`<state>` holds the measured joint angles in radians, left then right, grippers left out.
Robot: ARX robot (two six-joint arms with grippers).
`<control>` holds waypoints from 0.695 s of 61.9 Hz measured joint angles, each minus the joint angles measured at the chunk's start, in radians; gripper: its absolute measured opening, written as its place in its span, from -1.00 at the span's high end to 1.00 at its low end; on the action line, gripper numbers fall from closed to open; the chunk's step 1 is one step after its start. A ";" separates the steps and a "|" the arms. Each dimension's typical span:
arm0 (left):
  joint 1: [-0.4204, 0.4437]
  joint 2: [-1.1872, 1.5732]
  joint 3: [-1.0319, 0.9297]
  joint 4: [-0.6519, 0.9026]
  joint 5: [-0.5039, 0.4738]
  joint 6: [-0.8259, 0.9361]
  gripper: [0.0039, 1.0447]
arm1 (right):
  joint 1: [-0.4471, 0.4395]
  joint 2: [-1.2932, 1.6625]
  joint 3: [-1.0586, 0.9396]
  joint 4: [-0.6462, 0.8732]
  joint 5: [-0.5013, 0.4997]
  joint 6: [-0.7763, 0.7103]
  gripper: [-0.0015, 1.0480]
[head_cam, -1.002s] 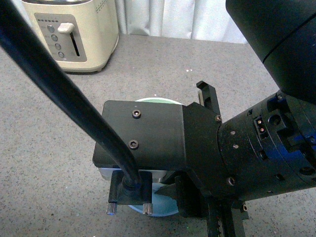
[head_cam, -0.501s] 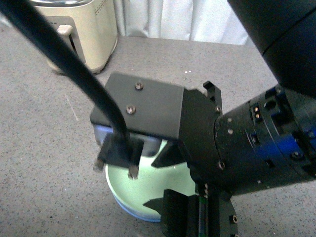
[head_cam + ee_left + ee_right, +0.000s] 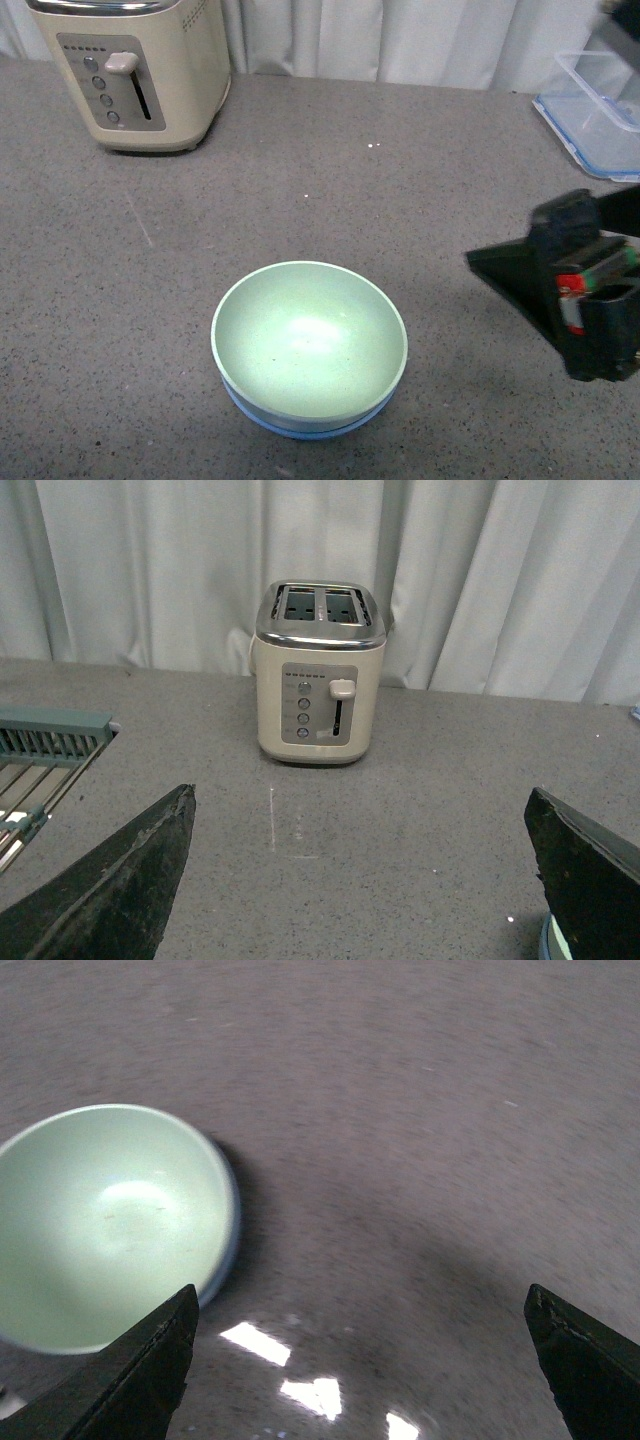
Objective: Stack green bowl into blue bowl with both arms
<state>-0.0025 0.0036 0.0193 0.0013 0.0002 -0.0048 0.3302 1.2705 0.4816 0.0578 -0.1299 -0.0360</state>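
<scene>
The green bowl point(image 3: 308, 338) sits inside the blue bowl point(image 3: 300, 428) near the bench's point(image 3: 420, 220) front edge. Both pincers, left point(image 3: 360, 880) and right point(image 3: 360, 1360), gape wide and hold nothing.

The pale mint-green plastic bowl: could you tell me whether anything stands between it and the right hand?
Nothing visible does. The pale mint-green plastic bowl already sits nested in the light-blue plastic bowl, and only bare grey countertop lies between it and the right hand, which is open and holds nothing.

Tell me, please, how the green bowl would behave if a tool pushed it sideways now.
The green bowl sits nested in the blue bowl, so both would probably slide together. It looks like stiff, light plastic, unlikely to bend. Its wide, low shape suggests little tipping risk.
</scene>
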 joint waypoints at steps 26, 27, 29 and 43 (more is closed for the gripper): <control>0.000 0.000 0.000 0.000 0.000 0.000 -0.88 | -0.118 -0.167 -0.232 0.111 0.261 0.213 -0.73; 0.000 0.000 0.000 0.000 0.000 0.000 -0.88 | -0.118 -0.153 -0.251 0.168 0.277 0.202 -0.70; 0.000 0.000 0.000 0.000 0.000 0.000 -0.88 | -0.120 -0.106 -0.329 0.400 0.316 0.147 -0.57; 0.000 -0.002 0.000 -0.001 0.000 0.000 -0.88 | -0.178 -0.246 -0.469 0.951 0.279 0.052 0.15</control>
<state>-0.0025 0.0021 0.0193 0.0002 0.0002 -0.0044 0.1524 1.0241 0.0128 1.0092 0.1490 0.0162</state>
